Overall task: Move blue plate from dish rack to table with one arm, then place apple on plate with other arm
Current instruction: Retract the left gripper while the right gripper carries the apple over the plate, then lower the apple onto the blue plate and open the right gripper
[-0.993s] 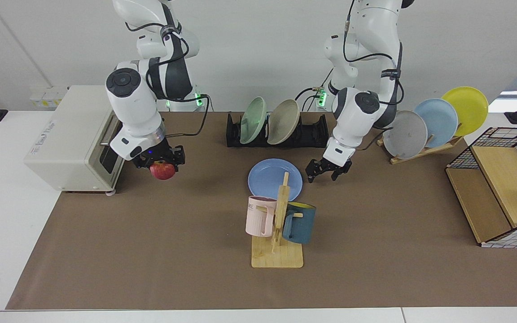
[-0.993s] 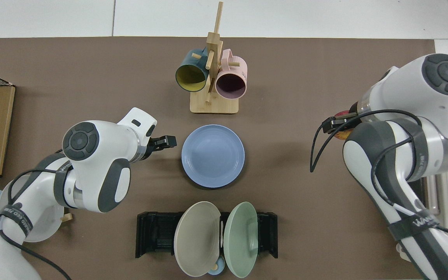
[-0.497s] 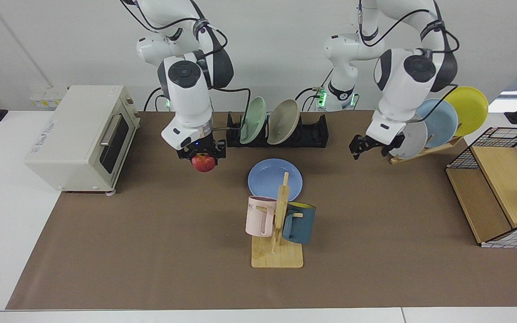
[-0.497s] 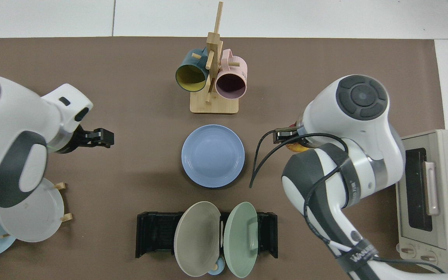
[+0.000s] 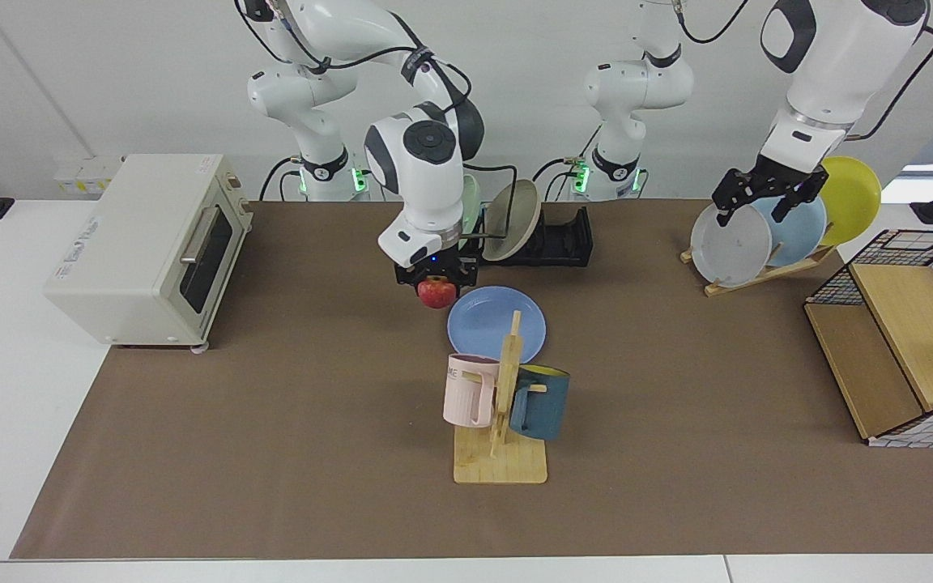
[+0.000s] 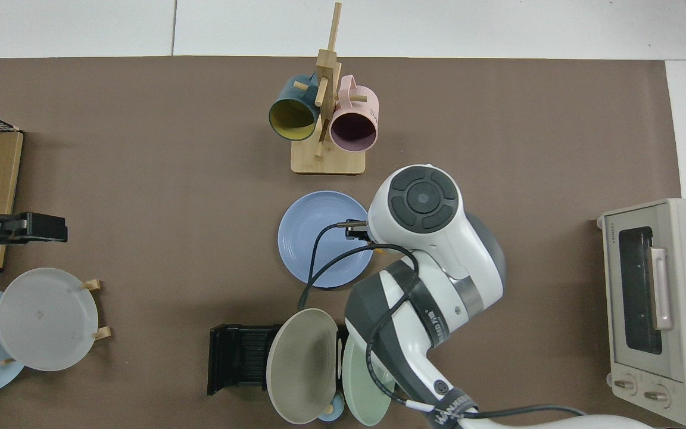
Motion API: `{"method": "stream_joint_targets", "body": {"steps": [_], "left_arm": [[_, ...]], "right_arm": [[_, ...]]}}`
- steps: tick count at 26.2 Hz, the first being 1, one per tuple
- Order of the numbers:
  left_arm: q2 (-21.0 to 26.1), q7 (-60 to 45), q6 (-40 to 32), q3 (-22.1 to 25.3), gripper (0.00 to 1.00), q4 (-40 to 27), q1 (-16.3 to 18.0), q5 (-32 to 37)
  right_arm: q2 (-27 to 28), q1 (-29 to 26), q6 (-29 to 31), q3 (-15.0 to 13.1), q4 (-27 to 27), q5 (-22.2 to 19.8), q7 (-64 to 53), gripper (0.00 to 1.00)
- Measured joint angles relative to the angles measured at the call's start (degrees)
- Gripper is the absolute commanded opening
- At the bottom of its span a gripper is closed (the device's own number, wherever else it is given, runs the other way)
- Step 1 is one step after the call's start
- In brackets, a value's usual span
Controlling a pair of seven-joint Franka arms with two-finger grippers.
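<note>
The blue plate lies flat on the brown table, in front of the black dish rack. My right gripper is shut on the red apple, holding it in the air just off the plate's rim on the toaster side. In the top view the right arm's wrist covers the plate's edge and hides the apple. Raised high and away from the plate, my left gripper hangs open and holds nothing, in front of the wooden plate rack.
A beige plate and a green plate stand in the dish rack. A wooden mug stand with two mugs is just in front of the blue plate. A toaster oven, a slanted wooden rack of plates and a wire basket flank the table.
My right arm has carried the apple from beside the toaster across to the blue plate's edge. My left gripper has pulled away from the plate and risen up to the wooden plate rack.
</note>
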Motion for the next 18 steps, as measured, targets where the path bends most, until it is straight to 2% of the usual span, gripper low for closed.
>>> {"method": "stream_joint_targets", "body": {"steps": [10,18], "left_arm": [[-0.72,-0.18,-1.1,-1.92,1.0,1.25,-0.79,-0.09],[-0.7,-0.2,-0.57,-2.25,1.0,1.31,-0.8,-3.53]], "right_arm": [[6.41,5.26,7.87,0.01,-0.04,0.21,7.72,0.0],[8.33,6.03,9.2,-0.04,-0.02,2.4,8.03,0.0]]}}
